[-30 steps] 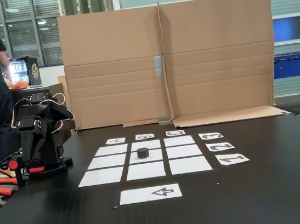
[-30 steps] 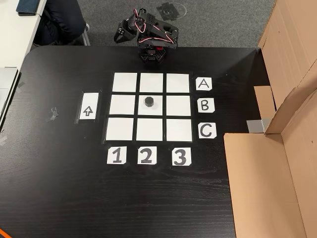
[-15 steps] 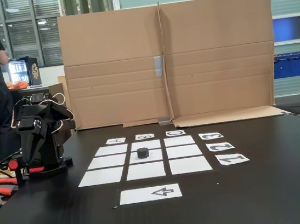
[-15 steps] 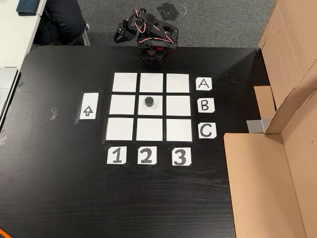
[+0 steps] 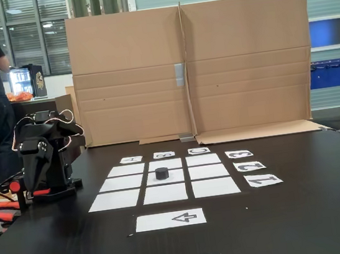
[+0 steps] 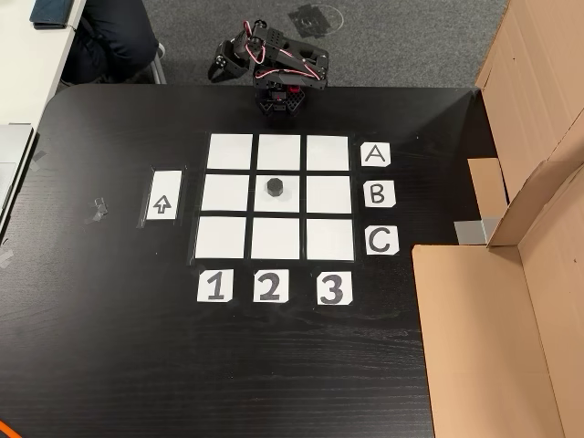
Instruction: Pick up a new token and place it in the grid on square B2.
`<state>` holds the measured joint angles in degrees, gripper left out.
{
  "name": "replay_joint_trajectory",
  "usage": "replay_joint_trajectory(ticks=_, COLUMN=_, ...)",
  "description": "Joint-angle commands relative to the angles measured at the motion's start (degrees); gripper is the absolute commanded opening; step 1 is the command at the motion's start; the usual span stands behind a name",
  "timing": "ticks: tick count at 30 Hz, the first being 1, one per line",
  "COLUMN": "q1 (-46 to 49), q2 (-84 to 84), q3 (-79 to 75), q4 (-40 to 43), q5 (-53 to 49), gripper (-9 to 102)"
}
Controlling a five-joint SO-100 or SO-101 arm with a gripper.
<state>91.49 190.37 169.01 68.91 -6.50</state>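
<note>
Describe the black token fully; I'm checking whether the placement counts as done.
The token is a small, matte black, squat cylinder standing upright on its flat base. It rests near the middle of square B2, the centre sheet of the grid, within the paper's edges. Nothing else touches it; the gripper is folded back near the arm's base, well clear.

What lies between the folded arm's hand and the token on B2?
In the top-down fixed view, the hand hangs past the table edge; between it and the token lie bare dark table and the grid's upper white squares.
</note>
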Motion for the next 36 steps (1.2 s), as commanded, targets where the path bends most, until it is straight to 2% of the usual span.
replay_joint_trajectory(ticks=1, q1=0.35, q2=0.18, q3=0.0, q4=-0.79, q5=0.44, gripper=1)
replay_joint_trajectory(ticks=25, q1=0.35, q2=0.18, q3=-0.26, q4=-0.7, q5=0.44, gripper=1)
replay_joint_trajectory(ticks=32, q1=0.35, q2=0.18, q3=-6.94, q4=5.19, q5=0.26, gripper=1)
replay_joint_trajectory(ticks=36, q1=0.35, q2=0.18, q3=-7.91, q4=5.62, q5=0.44, gripper=1)
